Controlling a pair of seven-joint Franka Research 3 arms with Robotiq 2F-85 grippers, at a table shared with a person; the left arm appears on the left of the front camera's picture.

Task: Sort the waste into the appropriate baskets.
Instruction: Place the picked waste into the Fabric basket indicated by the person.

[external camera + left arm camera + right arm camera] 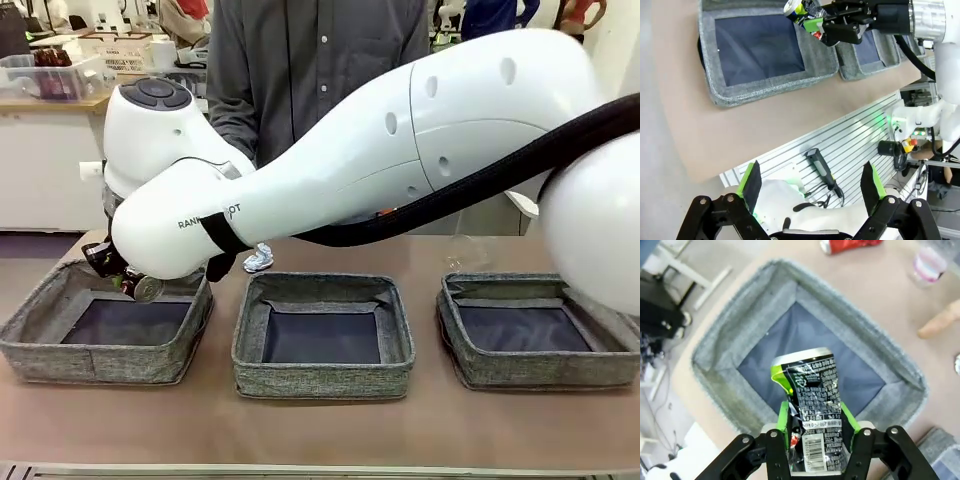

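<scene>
My right gripper [118, 272] is shut on the dark drink can [148, 289] and holds it just above the left basket [100, 362]. In the right wrist view the crumpled can [812, 385] sits between the green pads of that gripper [815, 412], over the basket's dark bottom and grey wall [740, 330]. Seen from the left wrist, the right gripper [812, 22] with the can [800, 9] hangs at the basket's rim [770, 85]. My left gripper [811, 185] is open and holds nothing, high above the table's near edge. A dented red can [850, 245] lies beyond the basket.
The middle basket [320, 378] and right basket [540, 372] hold nothing. A small white wad [258, 260] lies behind the middle one. A person stands at the far side, with a finger [940, 322] resting near a blurred clear plastic piece [927, 265].
</scene>
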